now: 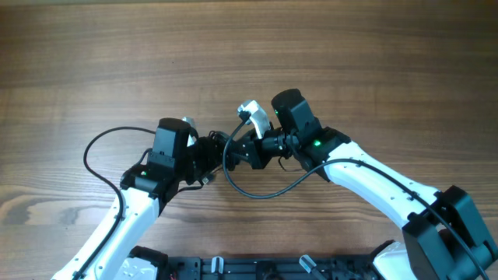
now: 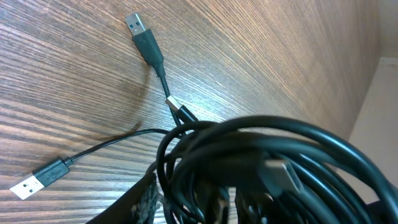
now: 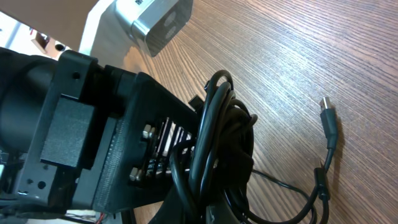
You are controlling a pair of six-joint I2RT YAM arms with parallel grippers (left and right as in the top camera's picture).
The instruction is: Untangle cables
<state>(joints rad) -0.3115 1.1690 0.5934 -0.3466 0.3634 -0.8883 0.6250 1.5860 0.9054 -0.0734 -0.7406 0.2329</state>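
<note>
Trailing from bundled cables (image 2: 267,134), three plug ends (image 2: 138,26) (image 2: 28,183) (image 2: 172,103).

Glossy black plastic-sheathed cables (image 2: 280,134) with shiny metal plug tips (image 2: 134,23) hang above a matt wood-grain table (image 2: 280,50)

Lab: wood-grain table (image 1: 249,47), two robot arms (image 1: 372,176)

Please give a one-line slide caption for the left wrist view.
Tangled black cables in the foreground, with two USB plugs hanging above the wooden table.
</note>
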